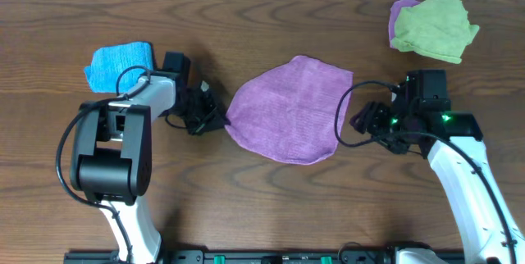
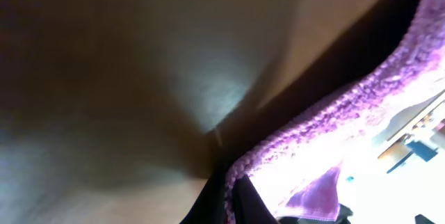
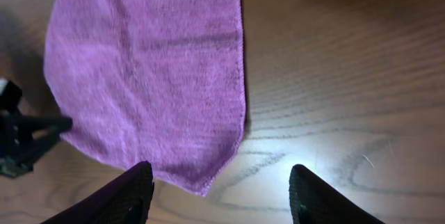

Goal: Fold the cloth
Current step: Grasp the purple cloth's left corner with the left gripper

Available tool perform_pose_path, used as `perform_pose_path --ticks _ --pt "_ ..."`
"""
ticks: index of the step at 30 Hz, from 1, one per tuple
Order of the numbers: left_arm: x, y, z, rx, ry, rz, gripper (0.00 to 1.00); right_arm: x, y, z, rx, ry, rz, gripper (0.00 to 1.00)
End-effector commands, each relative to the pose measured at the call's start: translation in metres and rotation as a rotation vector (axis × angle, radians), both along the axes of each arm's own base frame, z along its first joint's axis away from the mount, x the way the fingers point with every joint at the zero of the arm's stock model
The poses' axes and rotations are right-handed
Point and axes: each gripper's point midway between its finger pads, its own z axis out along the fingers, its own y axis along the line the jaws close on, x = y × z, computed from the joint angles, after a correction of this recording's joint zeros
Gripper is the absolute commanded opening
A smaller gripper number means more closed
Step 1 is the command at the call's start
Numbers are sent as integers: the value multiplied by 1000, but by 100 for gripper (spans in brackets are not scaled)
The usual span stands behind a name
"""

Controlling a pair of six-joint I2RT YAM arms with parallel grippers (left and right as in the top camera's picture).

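So the cloth (image 1: 291, 110) is lying mostly flat on the wooden table (image 1: 271, 207), right between the two grippers, purple-magenta and kind of rounded off at the corners from above. The left gripper (image 1: 215, 118) has its jaws pressed together on the cloth's near corner. In the left wrist view the fuzzy purple edge runs straight down into the dark fingertips (image 2: 240, 196), and that bit of hem looks lifted off the wood with bright light showing underneath it. The right gripper (image 3: 222, 196) is the opposite: jaws spread wide with nothing in them. The opposite corner of the cloth sits on the table well below its two fingers (image 3: 135, 193), closer to one finger than the other, and it's not touching either. The rest of the cloth stretches away ahead of those open jaws toward the other arm. Off behind the left gripper there's a light blue cloth (image 1: 119, 63), crumpled up. Well beyond the right gripper a lime-green cloth (image 1: 435, 26) is piled on another purple piece (image 1: 402, 10), well apart from everything else.
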Motion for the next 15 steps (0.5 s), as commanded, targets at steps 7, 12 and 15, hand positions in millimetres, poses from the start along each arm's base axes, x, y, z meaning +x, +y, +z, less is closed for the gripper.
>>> perform_pose_path --ticks 7,12,15 --pt "-41 -34 -5 9 58 -174 6 16 18 5 12 -82 57 63" --pt "-63 -65 -5 15 65 -280 6 16 20 -6 14 -41 58 63" --pt "-72 -71 -6 30 72 -314 6 15 20 -9 14 -27 58 63"
